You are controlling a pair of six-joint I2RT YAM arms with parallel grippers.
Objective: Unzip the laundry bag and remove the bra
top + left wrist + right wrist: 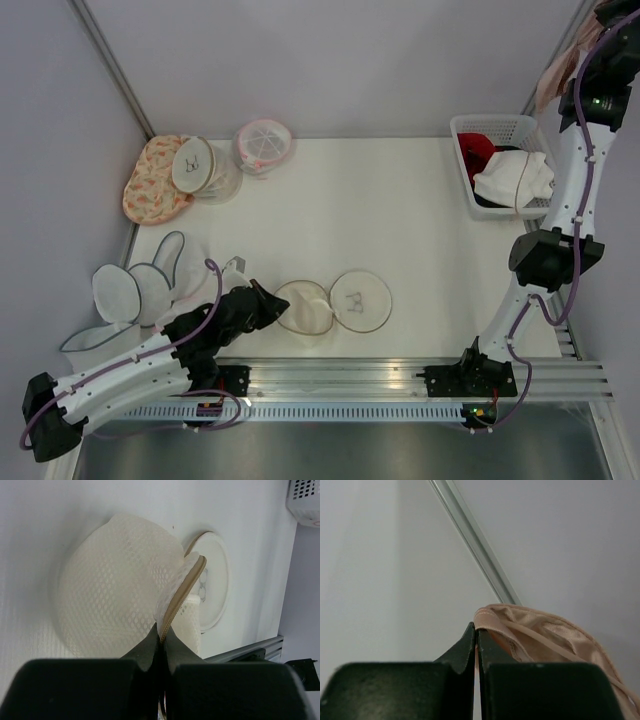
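The bra [545,635] is pinched in the right gripper [476,631].

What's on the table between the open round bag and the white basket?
Nothing. In the top view, the stretch of table between the laundry bag and the white basket is bare.

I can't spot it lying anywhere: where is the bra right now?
The bra is up in the air, pinched in the right gripper, at the top view's far right corner, beyond the white basket.
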